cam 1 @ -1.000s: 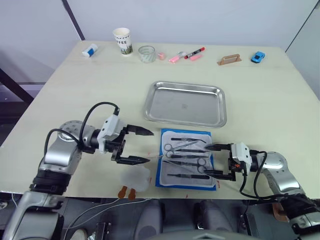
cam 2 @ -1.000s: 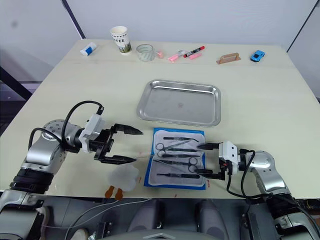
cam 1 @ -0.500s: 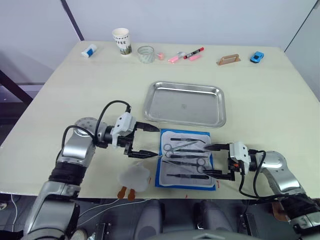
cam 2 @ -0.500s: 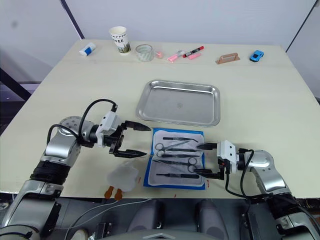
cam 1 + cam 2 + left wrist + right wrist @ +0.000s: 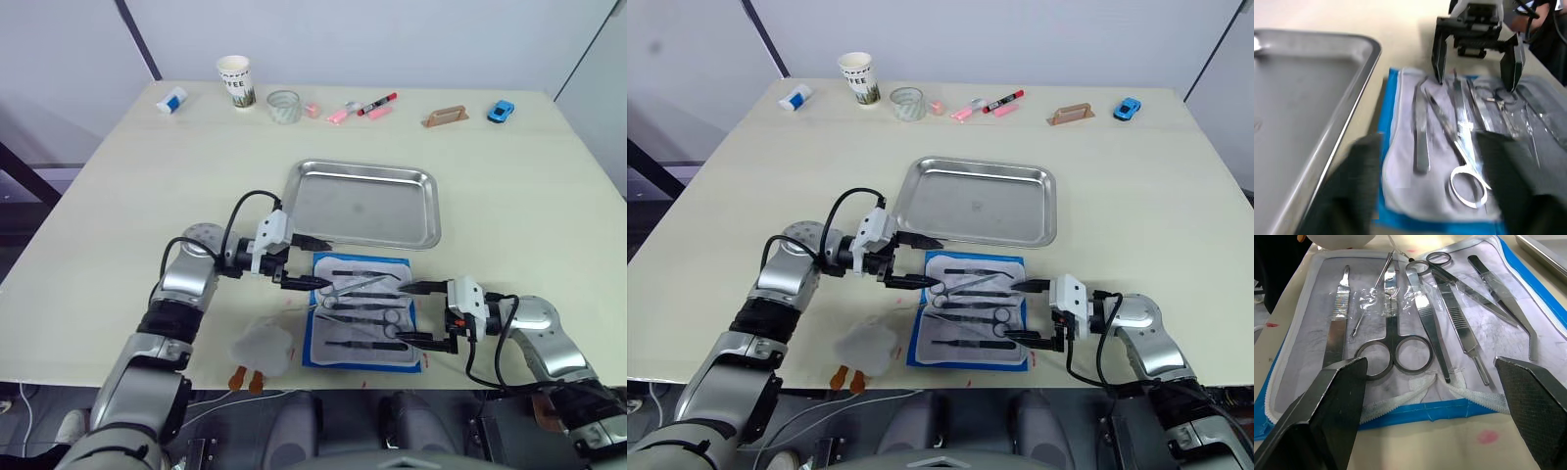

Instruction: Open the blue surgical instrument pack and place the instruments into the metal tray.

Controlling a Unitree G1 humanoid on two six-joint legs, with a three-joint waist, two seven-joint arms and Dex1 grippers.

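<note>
The blue surgical instrument pack (image 5: 361,311) is lying open just in front of the metal tray (image 5: 364,204), which is holding nothing. The instruments (image 5: 1415,318) are resting on the pack's pale lining. The left gripper (image 5: 312,261) is hovering spread at the pack's left edge, the right gripper (image 5: 419,313) spread at its right edge

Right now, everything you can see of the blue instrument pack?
The blue surgical instrument pack lies open and flat on the table, just in front of the metal tray and apart from it. Its pale grey-white lining has a bright blue fabric border, with a white zip edge along the rim. Silver instruments lie side by side on the lining: ring-handled scissors, tweezers, straight handles, some under clear film. The left gripper hovers open at one edge, the right gripper open at the opposite edge.
</note>
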